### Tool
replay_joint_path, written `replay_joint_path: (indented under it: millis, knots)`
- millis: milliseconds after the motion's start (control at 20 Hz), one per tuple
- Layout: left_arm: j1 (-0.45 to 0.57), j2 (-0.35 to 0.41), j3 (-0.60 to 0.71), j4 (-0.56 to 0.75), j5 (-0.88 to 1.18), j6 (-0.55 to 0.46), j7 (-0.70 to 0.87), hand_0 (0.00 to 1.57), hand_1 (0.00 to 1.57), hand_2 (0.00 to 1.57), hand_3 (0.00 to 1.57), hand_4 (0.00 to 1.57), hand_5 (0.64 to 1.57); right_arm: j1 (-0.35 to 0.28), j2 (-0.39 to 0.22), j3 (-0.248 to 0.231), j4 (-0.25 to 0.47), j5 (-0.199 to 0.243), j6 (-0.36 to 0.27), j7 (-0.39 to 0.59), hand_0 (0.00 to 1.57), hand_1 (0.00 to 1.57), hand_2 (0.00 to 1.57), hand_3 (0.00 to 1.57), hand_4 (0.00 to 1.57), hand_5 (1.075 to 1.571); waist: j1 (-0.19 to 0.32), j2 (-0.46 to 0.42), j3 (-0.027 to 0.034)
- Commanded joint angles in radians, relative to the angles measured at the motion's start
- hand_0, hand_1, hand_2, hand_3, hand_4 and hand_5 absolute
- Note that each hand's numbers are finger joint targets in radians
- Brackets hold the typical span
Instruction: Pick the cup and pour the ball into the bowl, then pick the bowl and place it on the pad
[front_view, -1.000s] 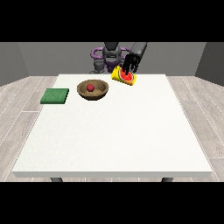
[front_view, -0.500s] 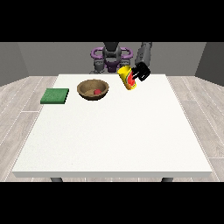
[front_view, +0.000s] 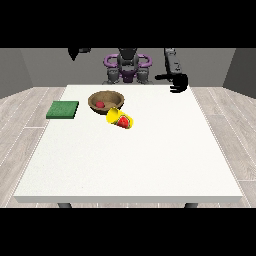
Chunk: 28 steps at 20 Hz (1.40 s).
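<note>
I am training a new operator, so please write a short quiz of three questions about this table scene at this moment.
1. True or false: the yellow cup stands upright inside the green pad.
2. Where is the red ball? A) in the wooden bowl B) on the pad C) in a hand
3. Fill in: the hand at the view's right holds ____.

Key
1. False: the cup lies on its side on the white table, beside the bowl.
2. A
3. nothing; it hangs apart from the cup.
</note>
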Motion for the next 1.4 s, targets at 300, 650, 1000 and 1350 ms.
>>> replay_joint_path:
  millis: [300, 650, 1000, 1350]
  knots:
    - [-0.116, 0.339, 0.15, 0.092, 0.194, -0.408, 0.051, 0.0, 0.0, 0.0, 0.0, 0.0, 1.533, -0.002, 0.079, 0.113, 0.0, 0.146, -0.079, -0.05, 0.0, 0.0, 0.0, 0.0, 0.47, 1.57, 0.004, 0.153, 0.0112]
    - [-0.201, 0.408, 0.091, 0.0, 0.158, -0.375, 0.222, 0.0, 0.0, 0.0, 0.0, 0.0, 1.518, -0.021, 0.112, 0.045, 0.349, 0.093, -0.029, -0.231, 0.0, 0.0, 0.0, 0.0, 0.39, 1.569, 0.039, 0.12, 0.0134]
    - [-0.309, 0.552, 0.136, -0.015, 0.193, -0.392, 0.335, 0.0, 0.0, 0.0, 0.0, 0.0, 1.541, -0.09, 0.083, -0.035, 0.602, 0.046, 0.057, -0.415, 0.0, 0.0, 0.0, 0.0, 0.33, 1.571, 0.011, 0.18, 0.0132]
    - [-0.392, 0.64, 0.152, -0.038, 0.228, -0.426, 0.429, 0.0, 0.0, 0.0, 0.0, 0.0, 1.539, -0.187, 0.085, -0.064, 0.824, 0.045, 0.065, -0.481, 0.0, 0.0, 0.0, 0.0, 0.32, 1.569, 0.02, 0.184, 0.0128]
